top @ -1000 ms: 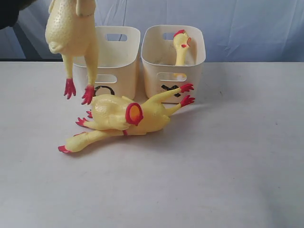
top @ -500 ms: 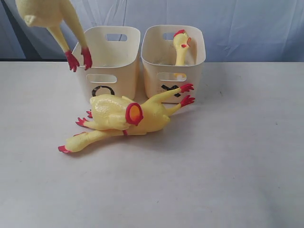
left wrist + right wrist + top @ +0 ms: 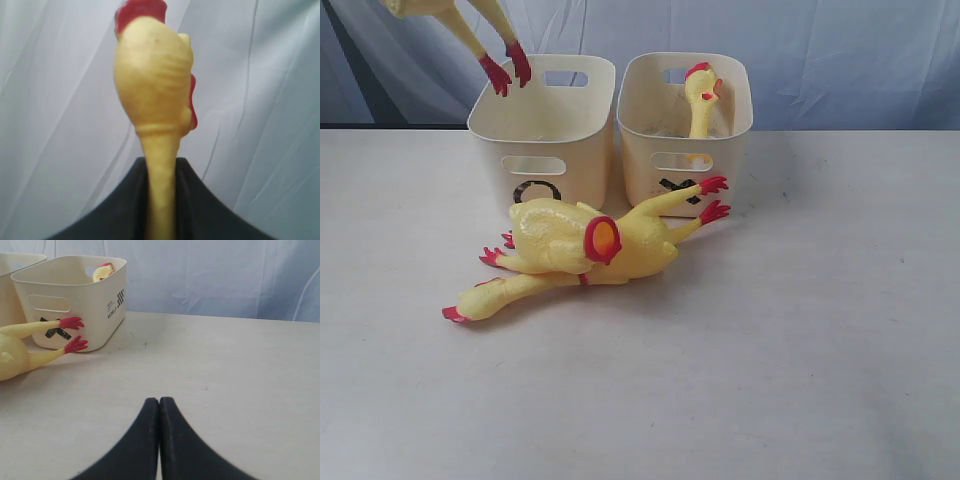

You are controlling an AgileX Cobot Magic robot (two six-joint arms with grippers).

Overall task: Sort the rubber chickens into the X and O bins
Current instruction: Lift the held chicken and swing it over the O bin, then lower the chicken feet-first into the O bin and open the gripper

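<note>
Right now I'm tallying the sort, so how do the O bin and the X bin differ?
The X bin holds a chicken, head above its rim; no chicken shows inside the O bin. The held chicken's feet dangle over the O bin's rim; nothing hangs over the X bin. A lying chicken's red feet reach the X bin's front, not the O bin's. Both are cream tubs with slot handles.

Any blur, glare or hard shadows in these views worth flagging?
Exterior view: even light, no glare, faint shadow beside the lying chickens. Left wrist view: the held chicken looms close, slightly soft. Right wrist view: the shut right hand is blurred at close range, X bin reasonably sharp.
</note>
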